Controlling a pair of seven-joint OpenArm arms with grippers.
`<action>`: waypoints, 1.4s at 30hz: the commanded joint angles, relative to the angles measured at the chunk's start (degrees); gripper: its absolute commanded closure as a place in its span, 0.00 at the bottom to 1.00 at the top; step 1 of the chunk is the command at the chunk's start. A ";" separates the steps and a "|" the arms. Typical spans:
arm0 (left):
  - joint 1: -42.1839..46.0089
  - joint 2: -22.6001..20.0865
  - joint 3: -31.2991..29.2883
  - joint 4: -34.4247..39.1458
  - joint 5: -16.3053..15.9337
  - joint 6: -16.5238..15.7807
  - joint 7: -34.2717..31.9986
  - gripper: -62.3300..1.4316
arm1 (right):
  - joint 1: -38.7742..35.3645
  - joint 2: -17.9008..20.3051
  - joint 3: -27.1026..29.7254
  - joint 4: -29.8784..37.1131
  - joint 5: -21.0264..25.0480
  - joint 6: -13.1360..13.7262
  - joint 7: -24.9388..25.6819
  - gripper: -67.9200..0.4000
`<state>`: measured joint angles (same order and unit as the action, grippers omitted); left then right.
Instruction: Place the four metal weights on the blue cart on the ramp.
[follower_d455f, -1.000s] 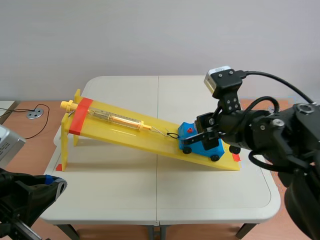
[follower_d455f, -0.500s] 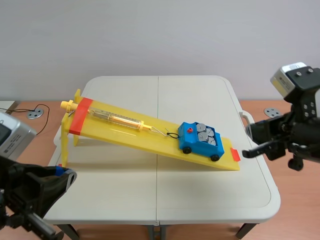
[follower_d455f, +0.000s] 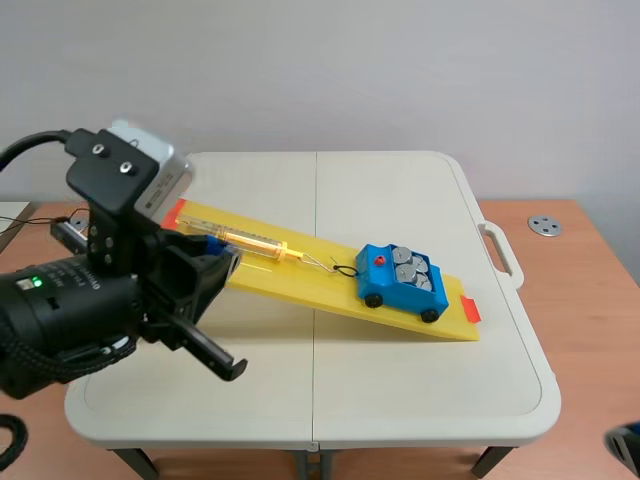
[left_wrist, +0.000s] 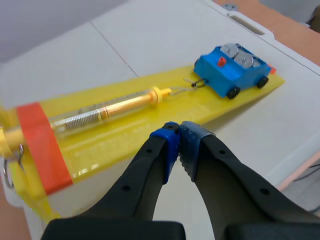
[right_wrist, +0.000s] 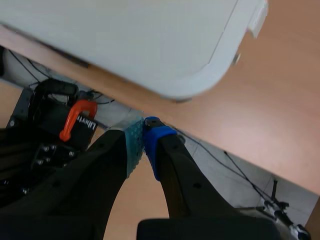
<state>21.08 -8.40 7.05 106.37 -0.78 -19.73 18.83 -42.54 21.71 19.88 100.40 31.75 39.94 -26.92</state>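
A blue cart (follower_d455f: 402, 281) rests low on the yellow ramp (follower_d455f: 300, 275), with several round metal weights (follower_d455f: 411, 270) in its bed. A thin cord ties it to a spring scale (follower_d455f: 235, 238) lying up the ramp. My left gripper (follower_d455f: 222, 268) hangs shut and empty over the ramp's upper half. From the left wrist view the cart (left_wrist: 232, 70) sits well ahead of the left gripper (left_wrist: 178, 135), weights (left_wrist: 237, 53) showing on top. My right gripper (right_wrist: 142, 128) is shut on nothing, off the table's corner (right_wrist: 190, 85) and just above table height.
The ramp's raised end with orange tape (left_wrist: 40, 147) lies close beside my left gripper. The white folding table (follower_d455f: 430, 200) has a handle (follower_d455f: 500, 250) at its right edge. Under the table in the right wrist view stand a black frame and an orange clamp (right_wrist: 75, 120).
My right arm pulled back from the cart and dropped out of the scene view. The left arm rose from the bottom left corner and now stands over the ramp's upper half.
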 joint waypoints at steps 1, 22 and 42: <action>-2.73 0.74 0.48 4.17 -1.22 2.71 -7.45 0.94 | -2.49 2.69 3.63 5.09 3.23 2.78 7.17 0.98; -16.50 4.90 3.76 -14.16 6.21 11.89 -10.08 0.94 | -19.39 -1.42 18.08 5.09 3.23 2.78 9.92 0.99; -17.14 4.87 3.76 -15.26 6.21 13.16 -10.23 0.94 | -19.37 -1.42 18.08 5.09 3.19 2.78 9.92 0.99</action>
<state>6.02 -4.12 11.11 85.58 6.44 -8.97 17.32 -61.63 19.38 36.01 100.40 31.77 42.02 -22.74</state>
